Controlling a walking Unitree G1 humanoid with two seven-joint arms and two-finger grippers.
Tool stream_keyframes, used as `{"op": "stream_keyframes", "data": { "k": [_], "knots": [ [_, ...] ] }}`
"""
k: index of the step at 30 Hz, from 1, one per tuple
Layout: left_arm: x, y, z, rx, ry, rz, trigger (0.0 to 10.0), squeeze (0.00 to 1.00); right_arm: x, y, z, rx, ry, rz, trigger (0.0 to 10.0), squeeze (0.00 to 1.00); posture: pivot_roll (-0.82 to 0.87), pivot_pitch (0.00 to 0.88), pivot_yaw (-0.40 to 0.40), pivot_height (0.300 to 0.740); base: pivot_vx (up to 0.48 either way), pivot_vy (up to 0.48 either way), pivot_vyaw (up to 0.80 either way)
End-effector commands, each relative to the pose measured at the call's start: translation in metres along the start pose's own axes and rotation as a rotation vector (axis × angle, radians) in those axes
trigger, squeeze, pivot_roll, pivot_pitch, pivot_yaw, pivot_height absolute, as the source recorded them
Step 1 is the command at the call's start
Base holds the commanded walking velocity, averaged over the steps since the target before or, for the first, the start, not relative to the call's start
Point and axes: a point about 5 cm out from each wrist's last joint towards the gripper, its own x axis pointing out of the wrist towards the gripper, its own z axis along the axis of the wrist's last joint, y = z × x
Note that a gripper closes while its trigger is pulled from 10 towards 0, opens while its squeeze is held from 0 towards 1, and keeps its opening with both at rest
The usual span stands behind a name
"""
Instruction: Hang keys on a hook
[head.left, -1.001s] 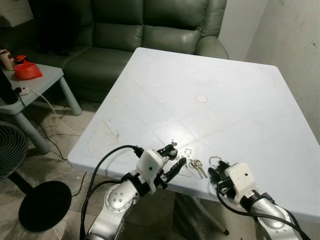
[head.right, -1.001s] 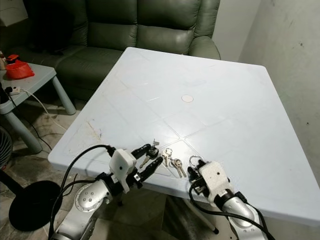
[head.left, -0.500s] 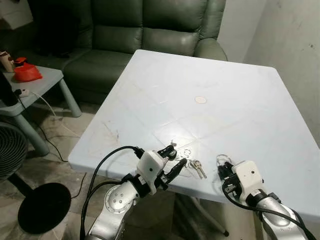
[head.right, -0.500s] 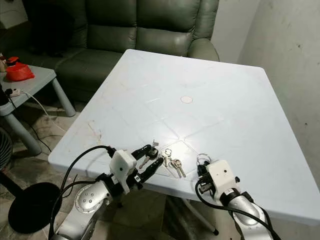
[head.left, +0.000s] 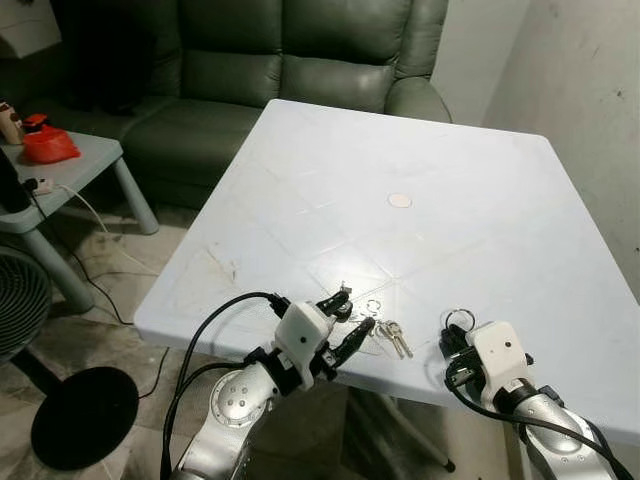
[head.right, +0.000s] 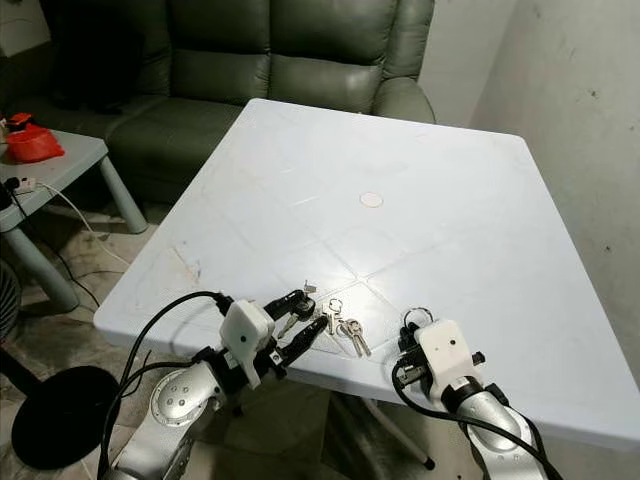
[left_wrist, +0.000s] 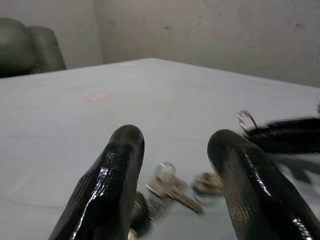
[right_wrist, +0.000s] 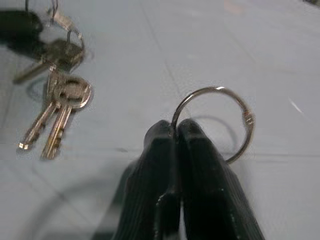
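Note:
A bunch of silver keys (head.left: 390, 335) lies on the white table (head.left: 400, 130) near its front edge. My left gripper (head.left: 357, 311) is open, low over the table just left of the bunch; in the left wrist view the keys (left_wrist: 172, 187) lie between its two black fingers (left_wrist: 117, 175). Right of the bunch, my right gripper (right_wrist: 176, 131) is shut on a separate metal key ring (right_wrist: 235, 122), held a little above the table. That ring (head.left: 460, 319) stands up above the right fingers, apart from the keys (right_wrist: 55, 115).
A small white disc (head.left: 400, 200) sits mid-table. A green sofa (head.left: 300, 60) stands behind the table. On the left are a grey side table (head.left: 70, 165) with a red object (head.left: 45, 145) and a fan base (head.left: 85, 415). A wall (head.left: 590, 90) borders the right.
My right gripper has carried the key ring to the right, farther from the bunch of keys. The left gripper and the keys have stayed in place. The camera shifted slightly.

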Motion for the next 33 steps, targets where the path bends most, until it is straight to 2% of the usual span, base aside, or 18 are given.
{"op": "stream_keyframes", "data": {
  "k": [1,3,4,7,9,10,12,13,14,15,16,17,18,21,25,30,33],
  "knots": [
    [0.003,0.009,0.004,-0.002,-0.009,0.036,10.0,0.00,0.001,-0.006,0.002,0.047,-0.015,-0.021,0.0,0.00,-0.15,0.041,-0.054,0.724,0.000,0.000,0.00],
    [0.004,0.015,0.006,-0.002,-0.016,0.061,10.0,0.00,0.002,-0.011,0.010,0.059,-0.072,-0.063,0.0,0.00,-0.15,0.039,-0.055,0.724,0.000,0.000,0.00],
    [0.006,0.027,0.009,-0.020,-0.024,0.116,10.0,0.00,0.006,-0.016,0.016,0.073,-0.097,-0.124,0.0,0.00,-0.15,0.035,-0.053,0.724,0.000,0.000,0.00],
    [0.010,0.047,0.013,-0.028,-0.024,0.249,10.0,0.00,0.015,-0.021,0.025,0.156,-0.116,-0.168,0.0,0.00,-0.15,0.033,-0.054,0.724,0.000,0.000,0.00],
    [0.012,0.061,0.016,-0.108,-0.043,0.354,10.0,0.00,0.021,-0.024,0.038,0.186,-0.182,-0.212,0.0,0.00,-0.15,0.026,-0.050,0.724,0.000,0.000,0.00],
    [0.012,0.071,0.019,-0.175,-0.050,0.399,10.0,0.00,0.027,-0.026,0.049,0.233,-0.219,-0.248,1.4,0.00,-0.15,0.026,-0.050,0.724,0.000,0.000,0.00],
    [0.013,0.077,0.022,-0.230,-0.066,0.421,10.0,0.00,0.030,-0.027,0.058,0.262,-0.261,-0.265,1.3,0.00,-0.15,0.026,-0.050,0.724,0.000,0.000,0.00],
    [0.012,0.091,0.031,-0.251,-0.098,0.470,10.0,0.00,0.033,-0.026,0.073,0.264,-0.339,-0.270,4.5,0.00,-0.15,0.018,-0.045,0.724,0.000,0.000,0.00],
    [0.012,0.091,0.031,-0.251,-0.098,0.470,10.0,0.00,0.033,-0.026,0.073,0.264,-0.339,-0.270,4.5,0.00,-0.15,0.018,-0.045,0.724,0.000,0.000,0.00],
    [0.011,0.096,0.033,-0.226,-0.097,0.484,10.0,0.00,0.035,-0.025,0.078,0.259,-0.364,-0.270,6.5,0.00,-0.15,0.009,-0.040,0.724,0.000,0.000,0.00],
    [0.011,0.100,0.037,-0.194,-0.099,0.483,10.0,0.00,0.035,-0.024,0.084,0.260,-0.403,-0.272,8.9,0.00,-0.15,0.004,-0.037,0.724,0.000,0.000,0.00],
    [0.011,0.100,0.037,-0.194,-0.099,0.483,10.0,0.00,0.035,-0.024,0.084,0.260,-0.403,-0.272,8.9,0.00,-0.15,0.004,-0.037,0.724,0.000,0.000,0.00],
    [0.009,0.108,0.042,-0.165,-0.101,0.484,10.0,0.00,0.037,-0.025,0.092,0.254,-0.442,-0.277,10.0,0.00,-0.15,0.001,-0.035,0.724,0.000,0.000,0.00],
    [0.002,0.125,0.050,-0.135,-0.113,0.514,10.0,0.00,0.041,-0.025,0.096,0.270,-0.465,-0.316,10.0,0.00,-0.15,0.000,-0.030,0.724,0.000,0.000,0.00],
    [-0.008,0.141,0.048,-0.145,-0.091,0.576,10.0,0.00,0.049,-0.020,0.089,0.259,-0.402,-0.334,10.0,0.00,-0.14,0.000,-0.026,0.724,0.000,0.000,0.00],
    [-0.012,0.151,0.050,-0.166,-0.086,0.621,10.0,0.00,0.056,-0.013,0.090,0.252,-0.377,-0.308,10.0,0.00,-0.14,0.000,-0.026,0.724,0.000,0.000,0.00],
    [-0.012,0.152,0.050,-0.165,-0.078,0.625,10.0,0.00,0.060,-0.013,0.089,0.273,-0.350,-0.323,10.0,0.00,-0.14,0.000,-0.028,0.724,0.000,0.000,-0.72]
  ]
}}
